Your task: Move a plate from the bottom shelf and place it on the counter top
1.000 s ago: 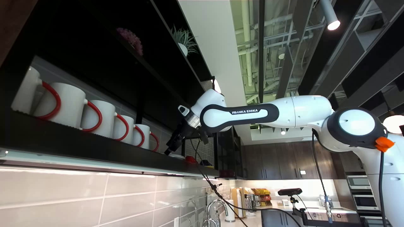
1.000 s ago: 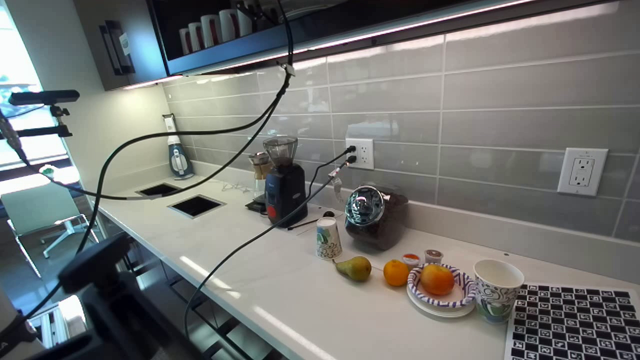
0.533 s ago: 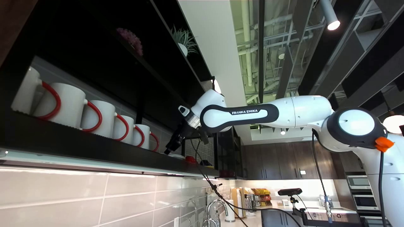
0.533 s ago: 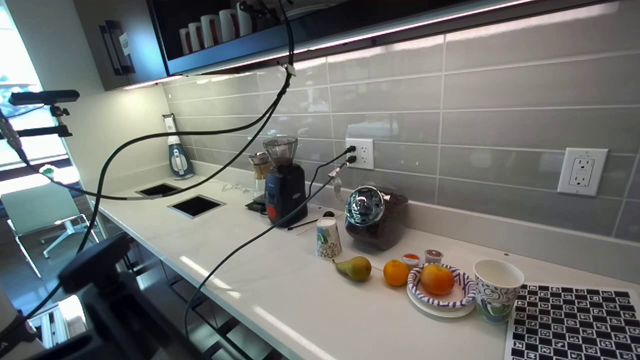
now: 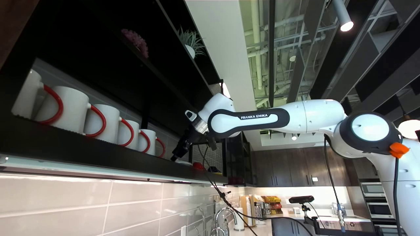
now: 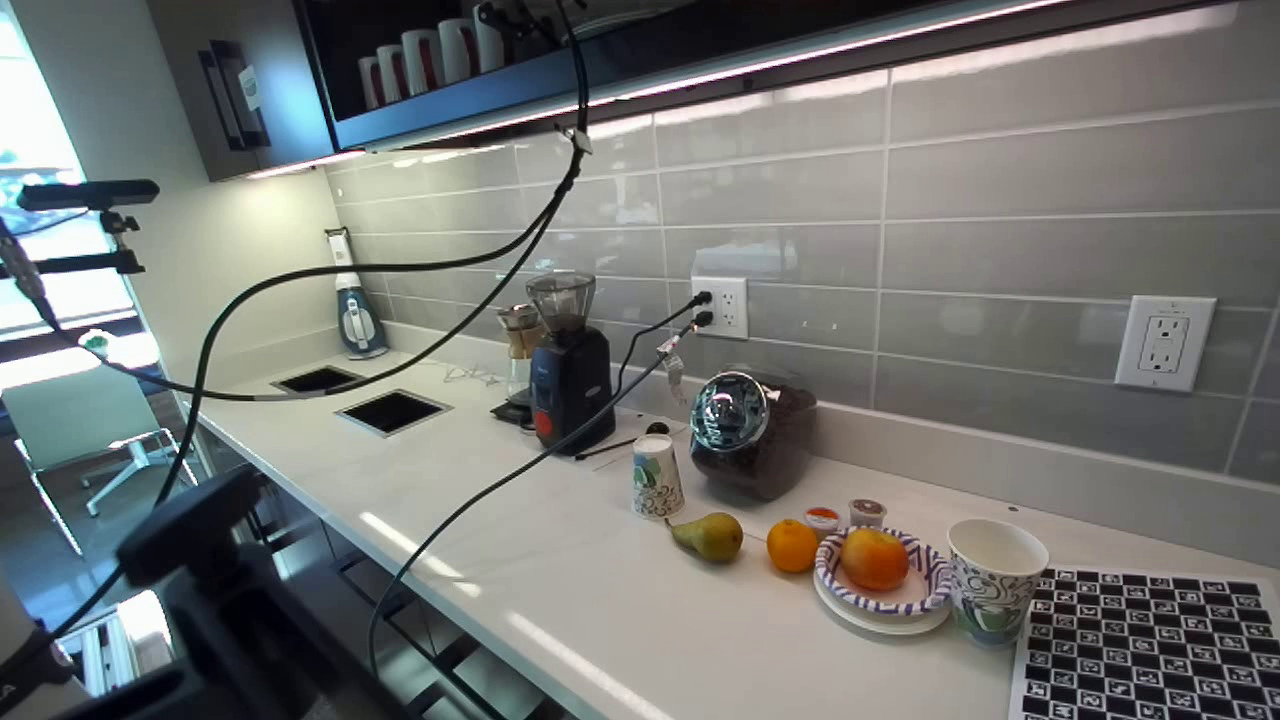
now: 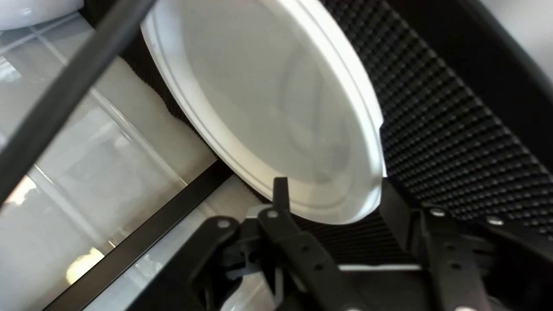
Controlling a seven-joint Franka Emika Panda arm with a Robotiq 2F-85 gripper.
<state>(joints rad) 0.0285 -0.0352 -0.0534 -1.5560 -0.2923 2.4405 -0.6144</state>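
The pale round plate (image 7: pixel 263 86) lies on the textured black bottom shelf (image 7: pixel 458 125) in the wrist view. It shows as a thin sliver in an exterior view (image 5: pixel 183 162). My gripper (image 7: pixel 335 188) is open, its fingers apart at the plate's near end. The left finger overlaps the rim in view; the right fingertip is at the rim's edge, and I cannot tell whether it touches. In an exterior view the gripper (image 5: pixel 174 158) points down at the shelf (image 5: pixel 82 147) beside the plate. The white counter top (image 6: pixel 480 560) is far below the shelf.
White mugs (image 5: pixel 69 108) with red handles stand in a row beside the gripper. A red object (image 5: pixel 198 166) sits past the plate. A dark higher shelf is above. Cables (image 6: pixel 550 200) hang from the arm. The counter holds a pear (image 6: pixel 712 538), an orange (image 6: pixel 792 546), cups and a bowl (image 6: pixel 930 570).
The gripper has shifted only very slightly beside the plate. The plate, mugs and counter things have not visibly moved.
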